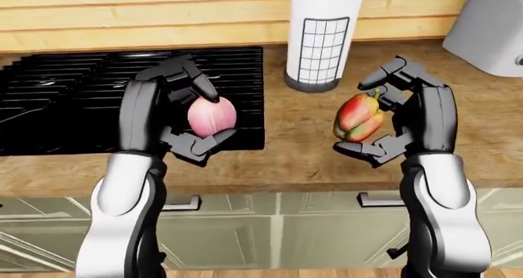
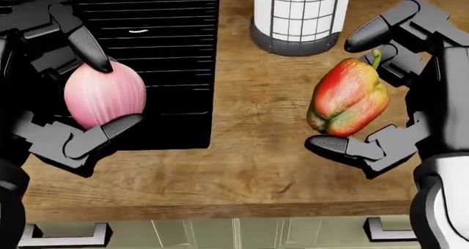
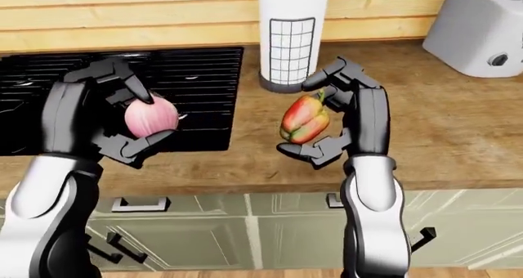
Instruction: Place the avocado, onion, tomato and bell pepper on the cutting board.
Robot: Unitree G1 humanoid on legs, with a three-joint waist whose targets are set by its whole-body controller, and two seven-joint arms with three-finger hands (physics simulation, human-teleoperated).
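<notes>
So the left hand has its fingers wrapped round the onion, over at 9 o'clock in the head view above the black stove. The right hand is closed on the bell pepper at 3 o'clock, over the wooden counter. No cutting board in sight. The onion's probably firm with slick skin, so grip its widest part. The pepper's likely light and hollow, so hold the body, not the stem.

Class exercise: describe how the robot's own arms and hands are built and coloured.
Both forearms are glossy white, rounded shells. The left hand and right hand are dark grey to black, blocky and three-fingered, with textured rounded black fingertips. No cables or markings show.
</notes>
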